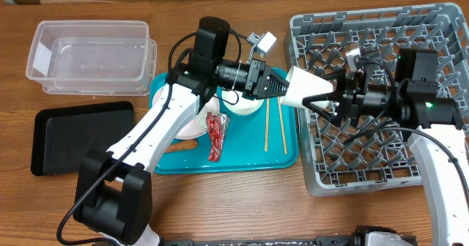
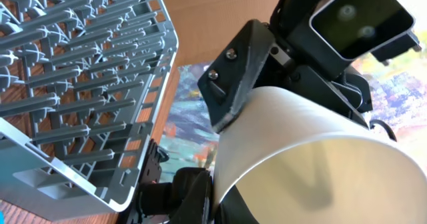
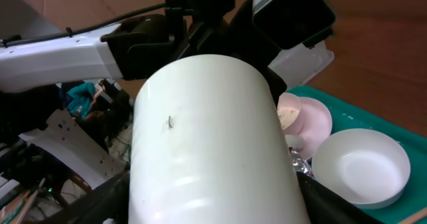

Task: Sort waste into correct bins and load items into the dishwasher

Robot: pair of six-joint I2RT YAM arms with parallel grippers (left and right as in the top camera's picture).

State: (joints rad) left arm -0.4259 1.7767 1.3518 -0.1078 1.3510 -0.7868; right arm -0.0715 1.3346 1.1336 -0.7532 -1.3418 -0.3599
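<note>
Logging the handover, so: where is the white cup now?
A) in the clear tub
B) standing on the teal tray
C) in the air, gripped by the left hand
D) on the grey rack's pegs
C: the left hand clamps the white cup in the air between the teal tray and the grey rack, with the right hand straddling its narrow end.

I see the wooden desk point(image 1: 220, 209) carrying four things: a clear tub point(image 1: 91, 56) at the left, a black tray point(image 1: 80, 136) near it, a teal tray point(image 1: 249, 154) mid-desk, and a grey rack point(image 1: 366, 165) just beside the teal tray's right edge.
</note>
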